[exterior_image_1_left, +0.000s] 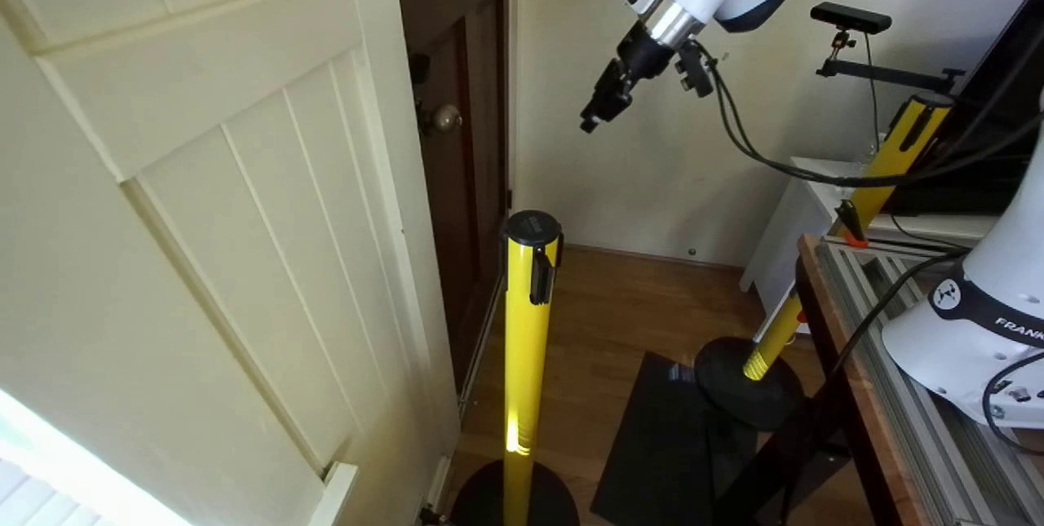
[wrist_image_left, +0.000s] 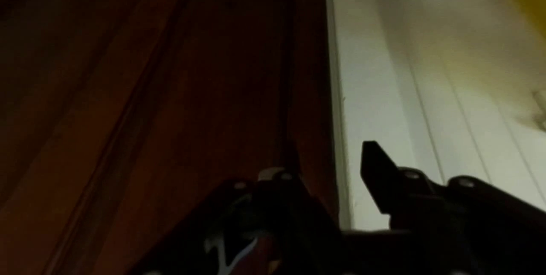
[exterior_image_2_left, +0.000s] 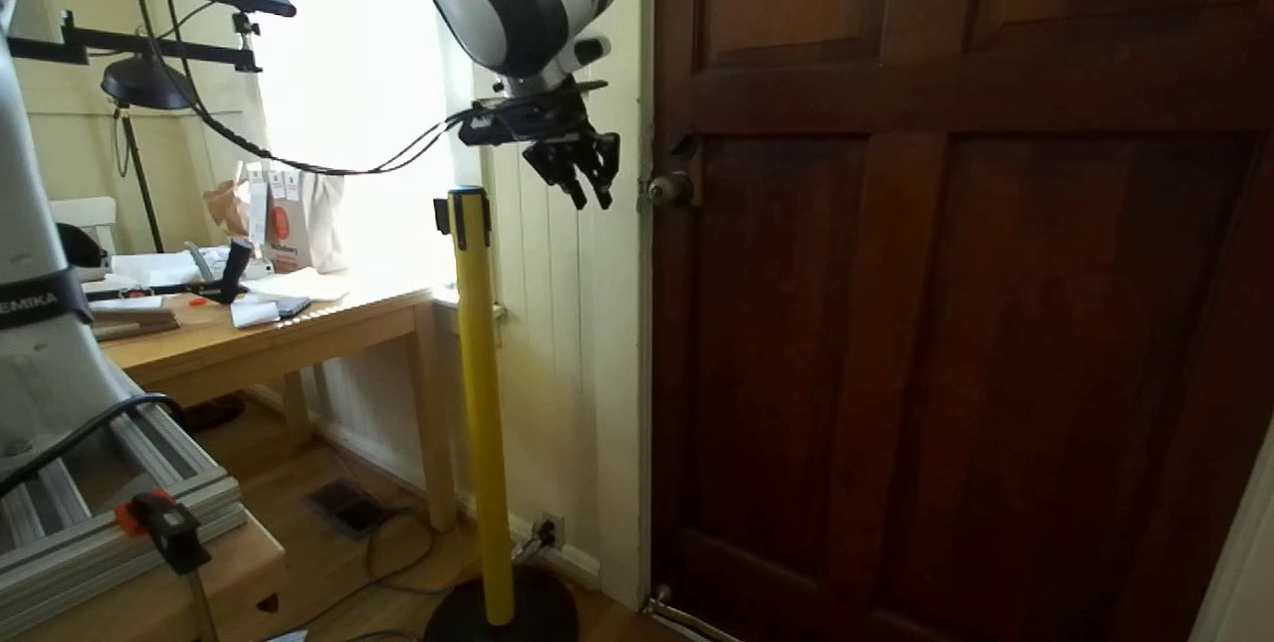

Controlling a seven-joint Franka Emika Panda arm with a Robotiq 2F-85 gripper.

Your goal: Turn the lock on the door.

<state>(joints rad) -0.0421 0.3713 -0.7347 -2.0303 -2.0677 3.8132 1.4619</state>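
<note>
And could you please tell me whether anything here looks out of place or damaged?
Nothing looks damaged or spilled, though the lock is too dark to judge. Only the papers on the wooden table look untidy, lying loosely scattered.

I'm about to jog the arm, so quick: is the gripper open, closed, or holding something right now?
Gripper: open, its fingers apart in the wrist view, holding nothing.
</note>
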